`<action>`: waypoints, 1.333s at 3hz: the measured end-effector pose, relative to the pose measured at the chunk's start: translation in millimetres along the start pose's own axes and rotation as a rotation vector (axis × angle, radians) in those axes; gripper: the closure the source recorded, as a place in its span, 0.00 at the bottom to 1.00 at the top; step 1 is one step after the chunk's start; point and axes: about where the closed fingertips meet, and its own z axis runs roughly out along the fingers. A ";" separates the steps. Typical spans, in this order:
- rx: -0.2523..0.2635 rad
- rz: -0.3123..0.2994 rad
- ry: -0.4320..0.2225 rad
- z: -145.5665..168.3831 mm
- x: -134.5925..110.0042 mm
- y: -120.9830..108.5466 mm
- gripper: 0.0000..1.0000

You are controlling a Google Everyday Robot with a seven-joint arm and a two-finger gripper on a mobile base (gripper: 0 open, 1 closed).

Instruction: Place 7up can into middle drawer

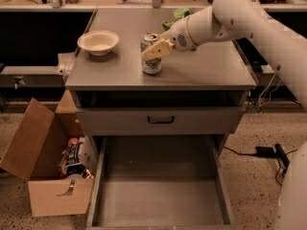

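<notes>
The 7up can (151, 66) stands upright on the grey cabinet top (201, 71), near its middle. My gripper (154, 50) reaches in from the right at the can's upper half, with its cream tip across the front of the can. The can rests on the top, not lifted. The middle drawer (158, 190) is pulled wide open at the bottom front, and its flat grey floor is bare.
A cream bowl (98, 41) sits at the top's left. A green snack bag (180, 14) lies behind my arm. A shut drawer front with a black handle (160, 120) is above the open drawer. An open cardboard box (43, 166) stands on the floor at left, and cables (268, 152) lie at right.
</notes>
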 end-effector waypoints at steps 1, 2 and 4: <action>-0.017 -0.012 -0.001 5.2 2.6 2.9 0.56; -0.013 -0.095 -0.080 -28.3 -18.1 26.3 0.87; 0.101 -0.136 -0.160 -146.5 -14.0 60.1 1.00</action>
